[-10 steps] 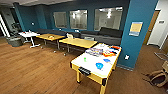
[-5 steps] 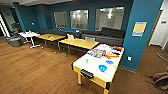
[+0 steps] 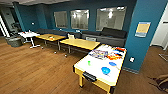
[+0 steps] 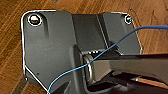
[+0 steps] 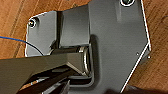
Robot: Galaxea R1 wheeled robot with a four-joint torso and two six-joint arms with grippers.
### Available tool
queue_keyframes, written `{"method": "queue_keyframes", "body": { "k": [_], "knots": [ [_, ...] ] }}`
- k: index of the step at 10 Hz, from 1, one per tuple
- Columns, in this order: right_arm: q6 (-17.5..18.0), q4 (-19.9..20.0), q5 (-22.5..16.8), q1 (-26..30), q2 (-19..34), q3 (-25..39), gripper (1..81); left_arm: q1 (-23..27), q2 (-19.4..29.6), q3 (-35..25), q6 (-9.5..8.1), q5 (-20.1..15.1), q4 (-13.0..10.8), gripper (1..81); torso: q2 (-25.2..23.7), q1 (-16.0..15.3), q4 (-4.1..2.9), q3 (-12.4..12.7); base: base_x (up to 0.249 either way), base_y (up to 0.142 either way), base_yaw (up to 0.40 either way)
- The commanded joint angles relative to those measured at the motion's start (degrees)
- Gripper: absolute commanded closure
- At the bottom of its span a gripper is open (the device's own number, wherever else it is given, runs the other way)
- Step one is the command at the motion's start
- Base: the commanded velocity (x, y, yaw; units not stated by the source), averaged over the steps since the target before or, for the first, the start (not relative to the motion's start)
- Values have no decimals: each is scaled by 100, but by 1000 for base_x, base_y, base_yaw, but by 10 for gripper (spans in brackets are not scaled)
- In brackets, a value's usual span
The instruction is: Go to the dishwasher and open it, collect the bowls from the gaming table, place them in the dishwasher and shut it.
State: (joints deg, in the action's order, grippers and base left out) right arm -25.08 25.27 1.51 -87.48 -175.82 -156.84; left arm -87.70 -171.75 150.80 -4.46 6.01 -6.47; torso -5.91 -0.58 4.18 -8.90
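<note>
Closer now: gaming table (image 3: 82, 67), sofa (image 3: 110, 35) behind.

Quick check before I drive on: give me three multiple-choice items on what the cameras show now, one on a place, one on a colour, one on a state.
1. Where do the bowls lie?
A. on the white top of the gaming table
B. on the wooden floor
C. on the dark sofa

2. What colour are the gaming table's sides?
A. red
B. yellow
C. green

3. How does the small green cup stand relative to the bowls?
A. stacked inside one
B. apart from them on the same top
C. on the floor beneath them

Answers: 1 A, the head view shows both blue bowls on the white top near its near end. 2 B, the panel under the top is yellow around the black slot. 3 B, bare white top shows between the cup and the bowls.
</note>
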Motion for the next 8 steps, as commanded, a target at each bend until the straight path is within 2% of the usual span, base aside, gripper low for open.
{"method": "queue_keyframes", "body": {
  "k": [1,8],
  "knots": [
    [-24,-22,-371,226,-25,32,10,213,27,-24,33,-293,-3,10,0,0,0,0,132,67,0],
    [-32,-22,-371,235,-34,32,10,213,18,-24,33,-293,-21,10,0,-4,0,0,132,67,0]
  ]
}}
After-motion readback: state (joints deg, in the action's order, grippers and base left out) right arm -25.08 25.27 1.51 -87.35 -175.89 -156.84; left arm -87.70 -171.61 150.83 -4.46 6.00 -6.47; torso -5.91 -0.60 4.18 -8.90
